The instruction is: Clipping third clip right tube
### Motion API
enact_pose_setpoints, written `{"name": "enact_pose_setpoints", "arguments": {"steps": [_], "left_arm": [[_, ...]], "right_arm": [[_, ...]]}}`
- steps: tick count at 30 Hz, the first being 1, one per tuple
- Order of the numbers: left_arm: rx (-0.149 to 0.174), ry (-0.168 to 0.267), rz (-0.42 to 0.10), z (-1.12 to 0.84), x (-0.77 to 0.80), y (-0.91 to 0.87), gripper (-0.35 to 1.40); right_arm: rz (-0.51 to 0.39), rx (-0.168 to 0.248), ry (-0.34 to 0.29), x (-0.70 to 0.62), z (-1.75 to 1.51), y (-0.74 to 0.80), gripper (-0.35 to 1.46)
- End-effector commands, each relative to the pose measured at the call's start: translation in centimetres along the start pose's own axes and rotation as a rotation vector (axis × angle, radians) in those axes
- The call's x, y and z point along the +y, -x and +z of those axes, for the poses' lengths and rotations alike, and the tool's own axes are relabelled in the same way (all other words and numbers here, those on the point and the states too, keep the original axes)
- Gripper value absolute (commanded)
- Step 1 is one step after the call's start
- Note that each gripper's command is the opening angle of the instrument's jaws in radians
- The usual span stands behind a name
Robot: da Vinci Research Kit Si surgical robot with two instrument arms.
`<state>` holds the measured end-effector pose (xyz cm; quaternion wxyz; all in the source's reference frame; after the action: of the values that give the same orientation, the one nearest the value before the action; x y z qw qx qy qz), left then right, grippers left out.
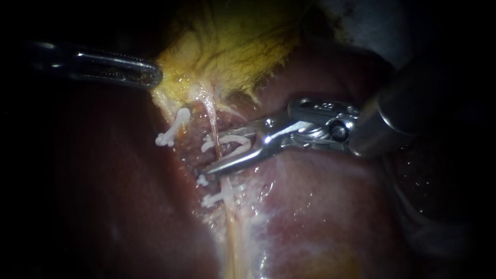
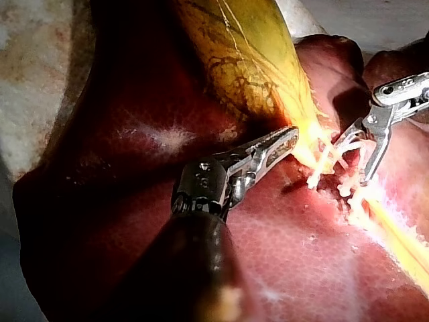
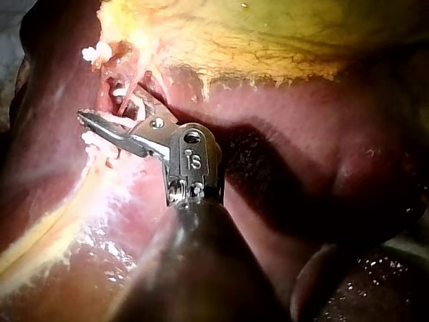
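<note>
1. Right instrument, slim steel shaft with hinged jaws: jaws spread wide, gripping only the open white plastic clip seated between them, one leg against each jaw
2. Thin pink right tube crossing the gap between the clip's legs, not yet squeezed; straddled roughly square-on, for full-width capture on closing
3. Site chosen between the gallbladder end and the closed white clip lower on the same tube, with a small white clip piece just beside the lower jaw tip; spacing probably meant to leave room for a cut
4. Curved white clip on the neighbouring strand to the left, apart from the jaws
5. Left instrument, dark steel jaws lying together on the edge of the yellow veined gallbladder, seemingly pinching it; likely held there for tension and exposure of the tube
6. Dark red glossy liver underneath, lower jaw tip near its surface; snag risk on closure
</note>
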<state>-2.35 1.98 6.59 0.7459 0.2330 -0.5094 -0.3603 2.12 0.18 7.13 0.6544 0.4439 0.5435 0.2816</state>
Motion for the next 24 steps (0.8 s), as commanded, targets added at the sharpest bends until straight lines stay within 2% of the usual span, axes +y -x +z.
{"name": "enact_pose_setpoints", "arguments": {"steps": [1, 5, 12, 18, 24], "left_arm": [[0.000, 0.000, 0.000, 0.00, 0.00, 0.00, -0.35], [0.000, 0.000, 0.000, 0.00, 0.00, 0.00, -0.35], [0.000, 0.000, 0.000, 0.00, 0.01, 0.00, -0.35], [0.000, 0.000, 0.000, 0.00, 0.01, 0.00, -0.35], [0.000, 0.000, 0.000, 0.00, 0.02, 0.00, -0.35]], "right_arm": [[0.010, 0.014, -0.016, 0.00, 0.01, 0.00, 0.52], [0.028, 0.076, -0.095, -0.04, 0.02, -0.03, 0.51], [0.046, 0.128, -0.179, -0.19, 0.01, -0.20, 0.49], [0.061, 0.147, -0.160, -0.22, 0.00, -0.33, 0.42], [0.082, 0.157, -0.142, -0.16, -0.03, -0.35, 0.18]]}}
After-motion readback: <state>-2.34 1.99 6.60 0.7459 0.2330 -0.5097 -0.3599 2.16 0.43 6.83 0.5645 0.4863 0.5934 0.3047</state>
